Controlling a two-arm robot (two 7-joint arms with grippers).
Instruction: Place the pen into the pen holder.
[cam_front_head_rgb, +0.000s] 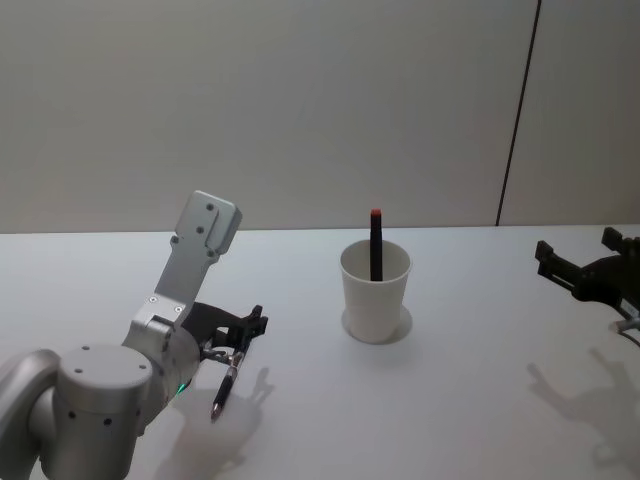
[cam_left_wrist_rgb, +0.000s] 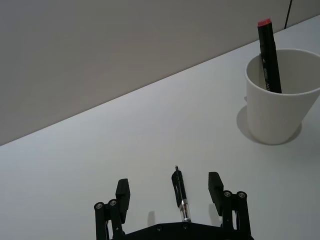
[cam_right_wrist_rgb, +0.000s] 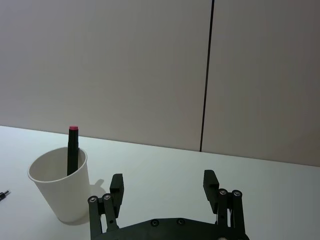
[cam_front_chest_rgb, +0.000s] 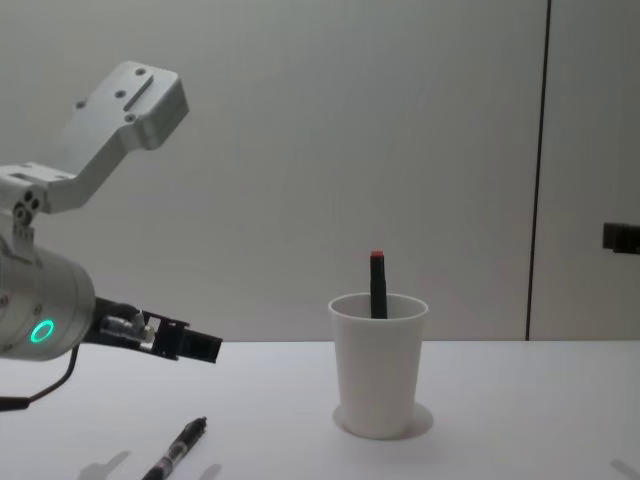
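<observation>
A thin black pen (cam_front_head_rgb: 223, 392) with a clear section lies on the white table at the near left. It also shows in the chest view (cam_front_chest_rgb: 176, 452) and the left wrist view (cam_left_wrist_rgb: 180, 196). My left gripper (cam_front_head_rgb: 245, 338) hovers just above it, open, with the pen in line between the two fingers (cam_left_wrist_rgb: 215, 184) and untouched. The pen holder (cam_front_head_rgb: 375, 296), a white paper cup, stands upright mid-table (cam_front_chest_rgb: 378, 375). It holds a black marker (cam_front_head_rgb: 376, 243) with a red cap. My right gripper (cam_front_head_rgb: 580, 252) hangs open and holds nothing at the right, well away from the cup (cam_right_wrist_rgb: 62, 192).
The white table (cam_front_head_rgb: 470, 400) runs back to a plain grey wall with a dark vertical seam (cam_front_head_rgb: 518, 110). My left arm's silver elbow (cam_front_head_rgb: 90, 410) fills the near left corner.
</observation>
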